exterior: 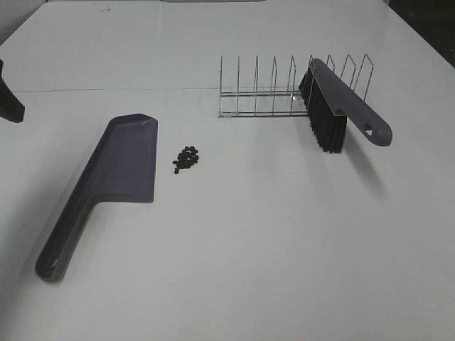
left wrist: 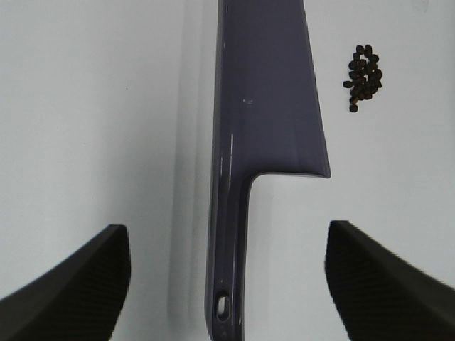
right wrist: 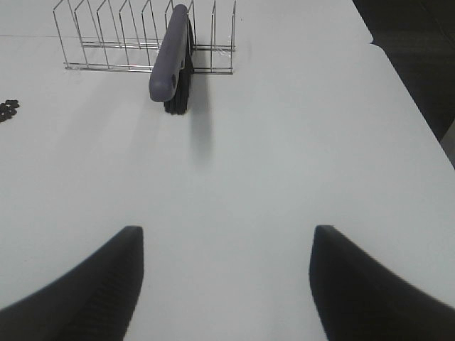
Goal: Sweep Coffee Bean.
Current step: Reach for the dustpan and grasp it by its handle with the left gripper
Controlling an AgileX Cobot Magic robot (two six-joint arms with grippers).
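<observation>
- Left gripper, jaws apart: dustpan handle runs lengthwise beneath the gap; coffee bean pile just beside its pan.
- Right gripper, jaws apart: brush handle points toward it.

You've got a white table, a seam across the upper frame, a dark area upper right, soft even light.

- Wire rack: upper middle of the frame, thin upright dividers, standing on the white table.
- Grey brush: tilted in the rack's right end, black bristles downward.
- Grey dustpan: left of centre, lying flat, handle toward lower left.
</observation>
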